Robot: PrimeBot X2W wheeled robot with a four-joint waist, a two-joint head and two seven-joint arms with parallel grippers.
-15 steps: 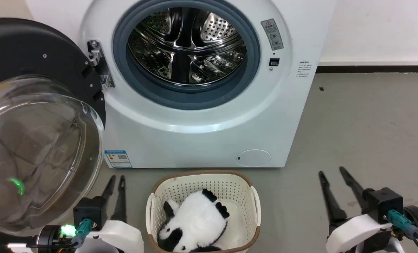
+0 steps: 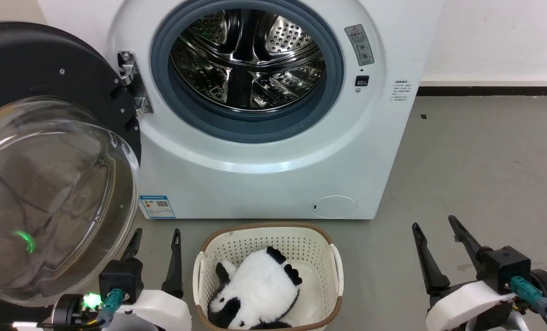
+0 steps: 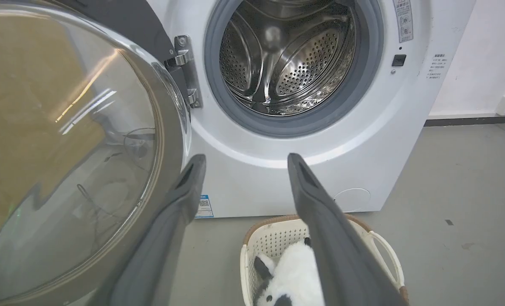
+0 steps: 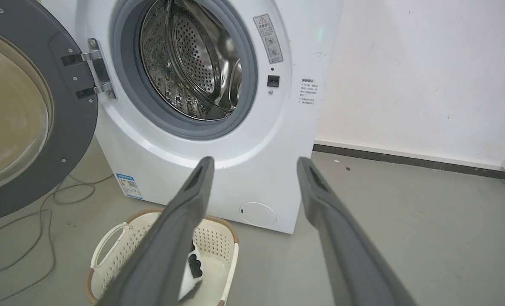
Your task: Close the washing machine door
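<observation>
My left jaws stand spread and hold nothing. Their fingers (image 2: 175, 262) point up toward the washing machine (image 2: 273, 184) from in front of its left lower corner, and the pale wrist sits low behind them. One finger lies close beside the lower rim of the washing machine door (image 2: 57, 156); whether it touches I cannot tell. My right jaws are spread too and empty, with their fingers (image 2: 427, 259) raised off the machine's right front corner, above the grey floor (image 2: 485, 161).

The door hangs wide open on its hinge (image 2: 133, 80) at the machine's left, with the glass bowl bulging toward me. The steel drum (image 2: 248, 59) is bare inside its grey gasket (image 2: 250, 126).

A blue label sticker (image 2: 157, 207) sits low on the machine's left front (it has a QR code, the print too small to read). A grey warning sticker (image 2: 359, 45) with a red triangle stands right of the opening, and a small block of dark print (image 2: 398, 90) beyond it is illegible. A cream basket (image 2: 268, 228) holding a plush panda (image 2: 259, 289) stands before the machine.
</observation>
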